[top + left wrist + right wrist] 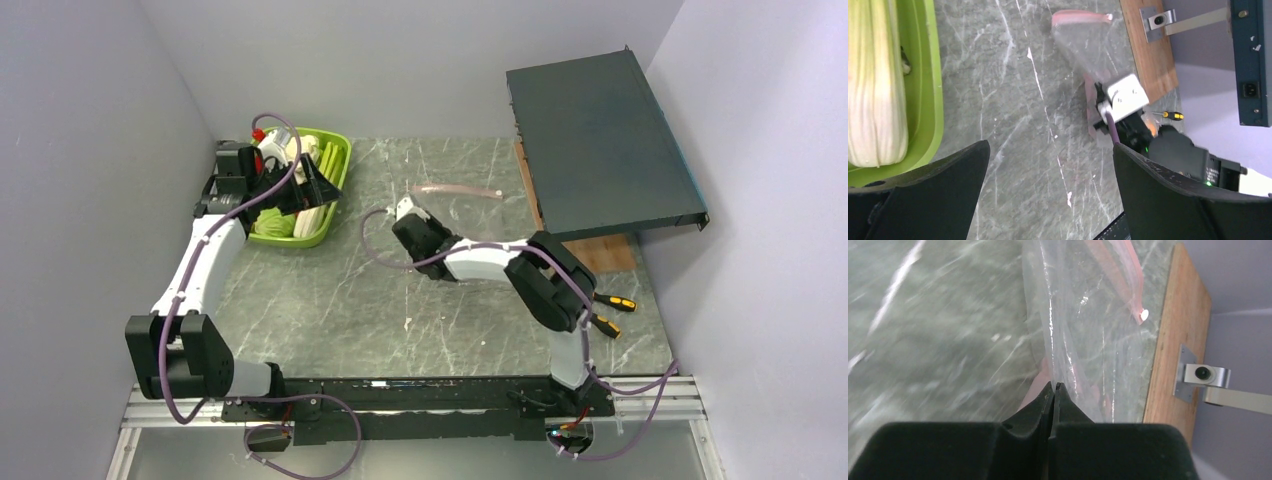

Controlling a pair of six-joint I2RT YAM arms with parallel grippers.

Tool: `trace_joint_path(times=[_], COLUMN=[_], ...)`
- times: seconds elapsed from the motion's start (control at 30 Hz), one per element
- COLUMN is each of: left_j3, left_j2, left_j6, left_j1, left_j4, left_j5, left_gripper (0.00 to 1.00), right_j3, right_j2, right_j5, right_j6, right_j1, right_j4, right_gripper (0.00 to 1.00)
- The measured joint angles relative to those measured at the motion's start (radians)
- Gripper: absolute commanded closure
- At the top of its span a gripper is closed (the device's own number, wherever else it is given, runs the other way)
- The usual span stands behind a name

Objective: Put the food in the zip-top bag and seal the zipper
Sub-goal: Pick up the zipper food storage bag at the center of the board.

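The zip-top bag (455, 205) lies mid-table, its pink zipper (458, 189) at the far edge. My right gripper (405, 215) is shut on the bag's near edge; the right wrist view shows the closed gripper (1054, 385) pinching clear film (1073, 315) with the zipper (1118, 275) beyond. My left gripper (300, 185) hovers open and empty over the lime-green tray (300, 240). The tray holds food: pale green stalks (325, 165), a green leafy piece (272, 222) and a red piece (259, 133). In the left wrist view the gripper (1050, 155) is open, with stalks (873, 90) at left and the bag (1083, 45) ahead.
A dark metal box (600, 140) is held up above a wooden board (605, 255) at the right, overhanging the table. Two screwdrivers (612, 302) lie by the right arm. Grey walls close in on the left, back and right.
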Motion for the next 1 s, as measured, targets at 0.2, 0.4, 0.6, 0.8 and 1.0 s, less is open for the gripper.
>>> trace_joint_path(times=[0.2, 0.4, 0.6, 0.8, 1.0], left_j3=[-0.01, -0.014, -0.03, -0.052, -0.055], left_j2=[0.03, 0.065, 0.073, 0.076, 0.135], left_j6=[-0.014, -0.032, -0.053, -0.1, -0.151], left_j1=[-0.002, -0.017, -0.035, -0.035, -0.035], left_j4=[0.026, 0.045, 0.07, 0.122, 0.124], left_j5=[0.082, 0.14, 0.181, 0.208, 0.197], left_gripper=[0.01, 0.11, 0.25, 0.29, 0.32], right_j3=[-0.18, -0.441, -0.595, -0.661, -0.689], right_j2=[-0.214, -0.51, -0.579, -0.604, -0.641], right_j5=[-0.15, -0.461, -0.644, -0.703, -0.706], right_j6=[-0.029, -0.094, -0.147, -0.166, -0.175], right_j1=[0.095, 0.105, 0.105, 0.105, 0.105], right_j4=[0.061, 0.261, 0.39, 0.513, 0.596], right_gripper=[1.0, 1.0, 1.0, 1.0, 1.0])
